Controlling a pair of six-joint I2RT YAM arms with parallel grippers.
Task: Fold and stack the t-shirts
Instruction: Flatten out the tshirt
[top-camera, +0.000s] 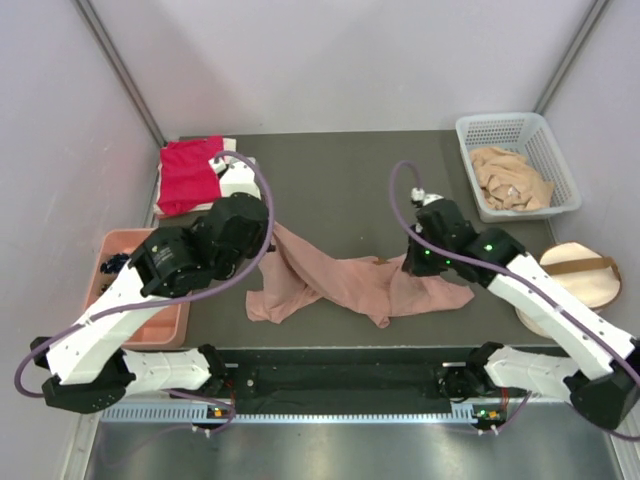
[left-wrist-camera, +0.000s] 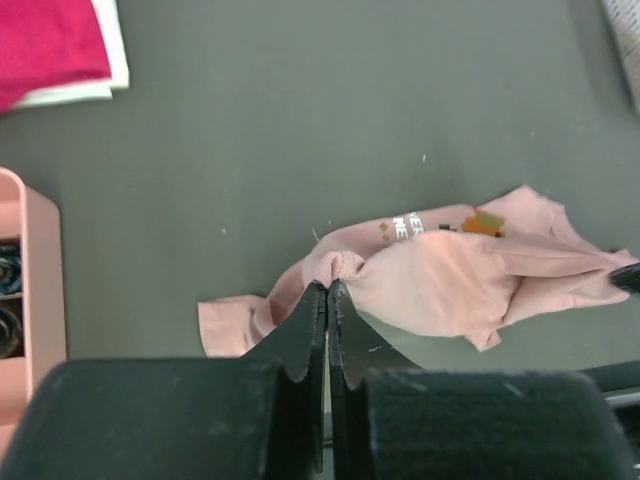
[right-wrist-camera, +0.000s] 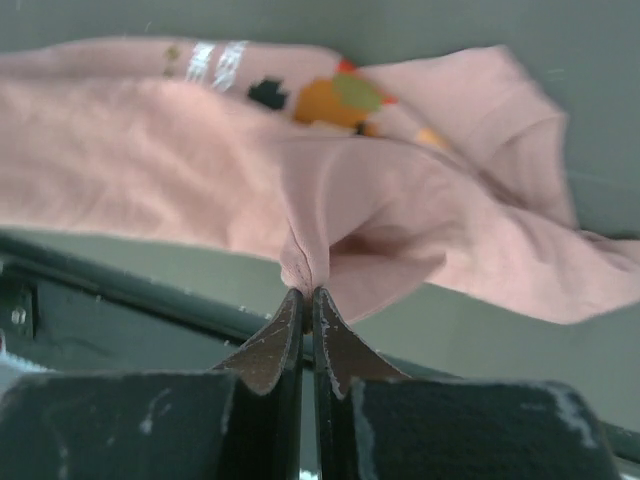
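Note:
A dusty-pink t-shirt (top-camera: 340, 285) is stretched and twisted between my two grippers over the dark table. My left gripper (top-camera: 270, 232) is shut on a bunched fold at its left end (left-wrist-camera: 335, 268), the cloth pinched at the tips (left-wrist-camera: 328, 287). My right gripper (top-camera: 410, 268) is shut on a fold at the shirt's right end (right-wrist-camera: 306, 292); the pixel-art print (right-wrist-camera: 340, 100) shows just beyond. A red t-shirt (top-camera: 188, 175) lies folded on a white one (left-wrist-camera: 115, 60) at the back left. A tan t-shirt (top-camera: 510, 178) is crumpled in the white basket (top-camera: 480, 125).
A pink bin (top-camera: 110, 240) holding dark items stands at the left edge, under my left arm. A round cream bag with a brown strap (top-camera: 580, 275) lies at the right edge. Grey walls enclose the table on three sides.

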